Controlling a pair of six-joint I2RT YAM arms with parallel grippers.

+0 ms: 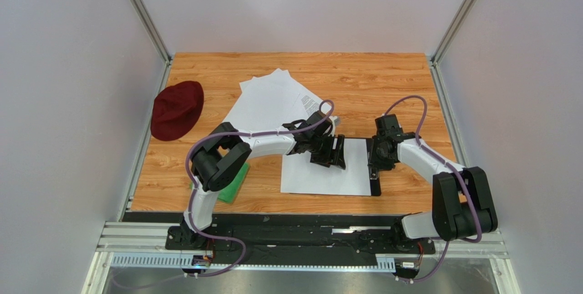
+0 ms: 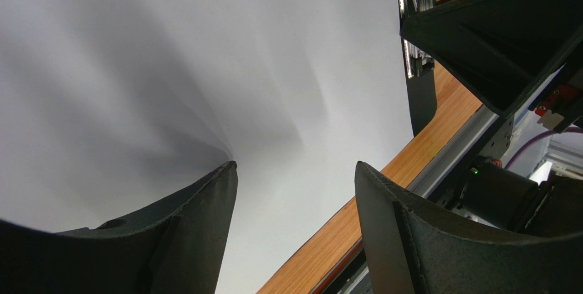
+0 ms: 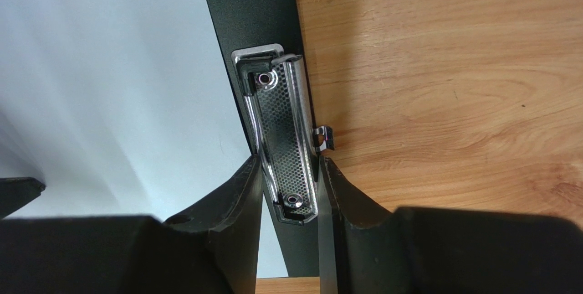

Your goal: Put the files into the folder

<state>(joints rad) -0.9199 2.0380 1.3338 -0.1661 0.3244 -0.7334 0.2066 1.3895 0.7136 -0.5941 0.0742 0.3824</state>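
Closest to the near edge of the table (image 1: 410, 82), toward its left corner, a green cloth (image 1: 236, 183) lies flat, partly covered by the elbow of the left arm.

Just beyond the middle of the near edge lies the folder (image 1: 374, 186). It is black and flat, and only a narrow strip of it shows along its right side. A white sheet (image 1: 318, 176) lies flat on it and covers the rest.

The right end effector (image 1: 375, 163) points down at that bare strip. In the right wrist view its two fingers (image 3: 239, 205) stand close together, one on each side of the metal clip (image 3: 284, 137) fixed along the folder's right edge. They press against the clip's sides with no gap to be seen, so it grips the clip. Bare wood lies to the right of the clip and the white sheet to its left.

The left end effector (image 1: 335, 152) is over the far part of the same sheet, just beside the right one. In the left wrist view it is mostly open, with nothing between its fingers (image 2: 198, 232). One fingertip touches the paper, and soft creases fan out from that spot.

Farther back, left of the table's middle, the other files (image 1: 267, 99) lie in a loose, fanned pile of white sheets outside the folder. The pile's right corner carries a small block of black print.

A dark red hat (image 1: 176, 109) sits at the left edge, level with that pile and apart from it.
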